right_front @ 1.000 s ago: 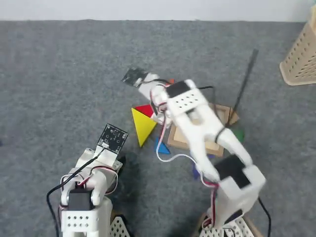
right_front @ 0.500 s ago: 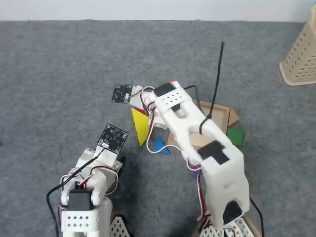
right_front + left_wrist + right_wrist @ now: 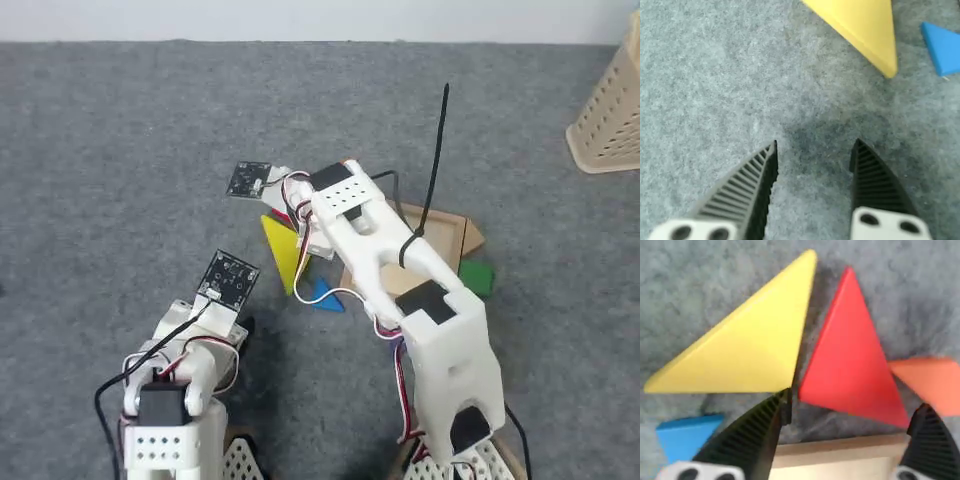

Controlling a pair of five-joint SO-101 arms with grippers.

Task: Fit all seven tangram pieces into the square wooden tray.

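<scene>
In the high view the wooden tray (image 3: 452,236) lies right of centre on the grey carpeted surface (image 3: 120,150), and the right arm, reaching up from the lower right of the frame, crosses over much of it. The pieces that can be seen lie outside the tray. The yellow triangle (image 3: 282,252) sits just left of it near the middle of the frame. The blue piece (image 3: 322,295) is right below the triangle, off the tray's lower left corner. The green piece (image 3: 478,277) rests against the tray's lower right edge.

The right end effector (image 3: 855,405) is released, with its jaws spread wide. In its wrist view it hangs over the red triangle (image 3: 850,355), one jaw at the narrow gap between this and the yellow triangle (image 3: 747,345), the other beside the orange piece (image 3: 930,382). The tray's wooden rim (image 3: 840,455) and the blue piece (image 3: 685,437) show close by.

The left end effector (image 3: 812,145) is released too. It is parted over bare carpet in the lower left of the high view, and the tip of the yellow triangle (image 3: 860,25) and the blue piece (image 3: 940,45) lie a little beyond it. A pale slatted basket (image 3: 605,115) stands at the upper right edge.
</scene>
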